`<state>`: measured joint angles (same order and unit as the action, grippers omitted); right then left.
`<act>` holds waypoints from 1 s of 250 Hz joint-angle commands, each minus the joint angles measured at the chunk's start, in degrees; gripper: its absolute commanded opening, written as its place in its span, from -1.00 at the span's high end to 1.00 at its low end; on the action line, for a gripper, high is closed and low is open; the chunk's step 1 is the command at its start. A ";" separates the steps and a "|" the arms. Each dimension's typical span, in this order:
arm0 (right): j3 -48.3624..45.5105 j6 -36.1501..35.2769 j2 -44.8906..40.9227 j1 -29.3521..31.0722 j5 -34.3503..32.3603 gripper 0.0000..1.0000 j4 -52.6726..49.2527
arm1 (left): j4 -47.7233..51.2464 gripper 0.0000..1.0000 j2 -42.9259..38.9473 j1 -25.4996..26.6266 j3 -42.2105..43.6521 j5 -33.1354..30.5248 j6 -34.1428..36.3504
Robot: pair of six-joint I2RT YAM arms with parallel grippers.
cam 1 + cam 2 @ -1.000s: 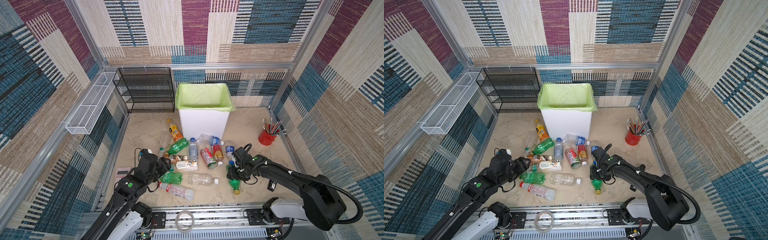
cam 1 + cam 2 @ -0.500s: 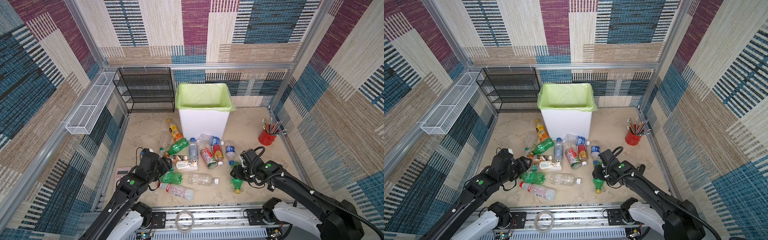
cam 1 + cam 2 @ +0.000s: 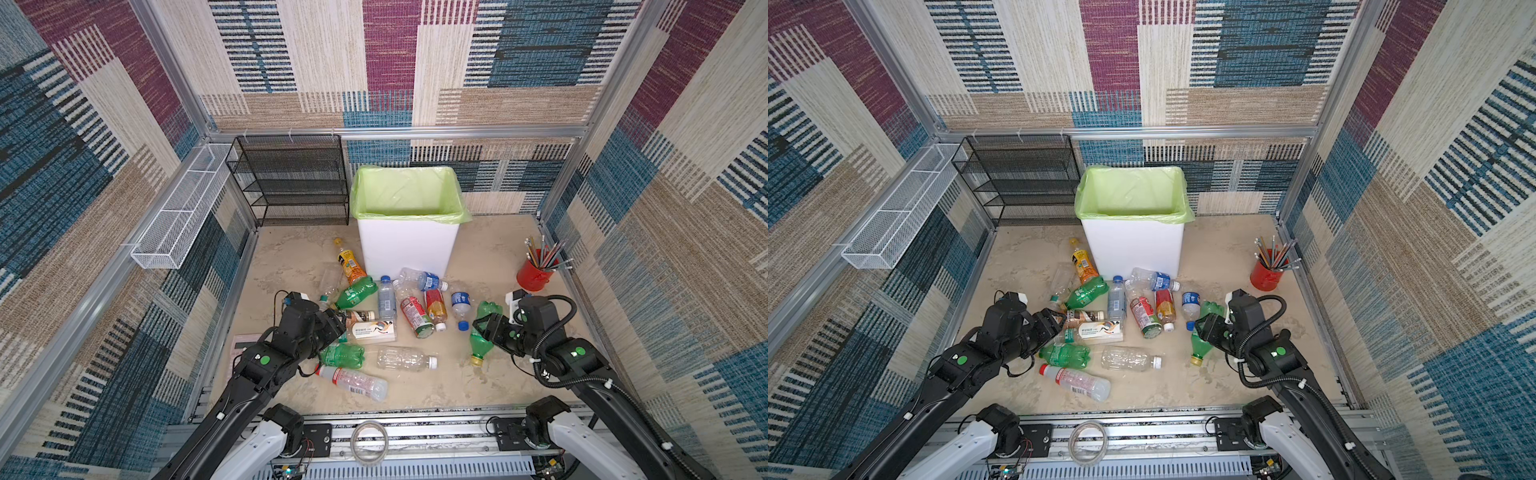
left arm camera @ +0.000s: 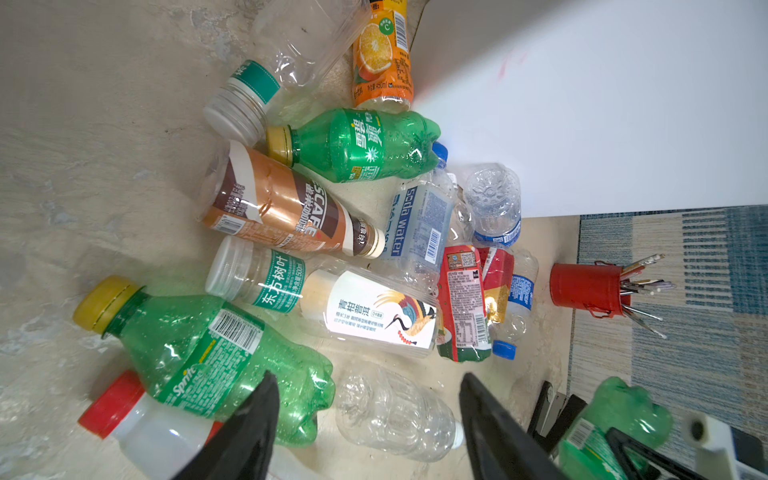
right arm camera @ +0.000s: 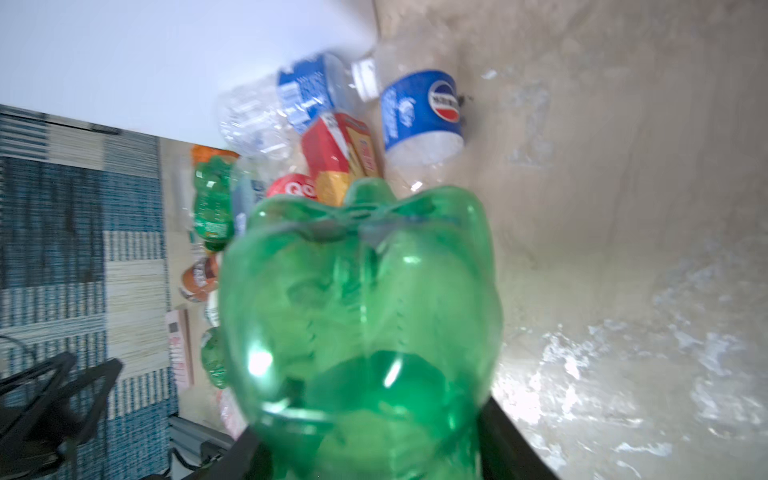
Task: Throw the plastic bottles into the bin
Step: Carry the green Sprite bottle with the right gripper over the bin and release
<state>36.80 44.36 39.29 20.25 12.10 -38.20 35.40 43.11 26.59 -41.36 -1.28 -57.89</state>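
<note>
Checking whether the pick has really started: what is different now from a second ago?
The right tool, clamped on the yellow-capped green bottle, has raised it slightly, cap end lowest. The left tool edged forward, jaws open, holding nothing. The other bottles, the bin and the red cup have not moved.

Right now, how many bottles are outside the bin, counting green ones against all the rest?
Green bottles: 3
Other bottles, clear or with coloured labels: 11
Total: 14
</note>
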 commanded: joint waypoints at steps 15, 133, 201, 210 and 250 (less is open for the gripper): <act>3.00 2.05 -4.04 -0.13 -0.05 -0.13 13.63 | -0.24 -0.40 0.69 -0.04 -1.86 0.05 0.92; 44.75 -14.19 29.04 -0.21 -1.99 -0.12 35.36 | -0.51 -0.39 2.50 -0.05 -6.22 -0.47 1.90; 133.96 -20.83 77.56 -1.20 -1.38 -0.99 6.94 | -0.70 -0.39 2.37 -0.16 -7.30 -0.95 2.39; 126.88 -20.30 73.12 -2.10 -1.26 -0.99 9.52 | -0.68 -0.39 2.12 -0.13 -7.14 -1.02 2.43; 88.58 -22.30 48.51 -3.48 -5.08 -0.94 32.80 | -0.67 -0.39 0.02 -0.13 -5.85 -2.23 1.73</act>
<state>138.19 24.32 112.53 17.87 9.80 -16.36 35.38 44.29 26.50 -47.97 -1.78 -56.80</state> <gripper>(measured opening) 0.990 0.696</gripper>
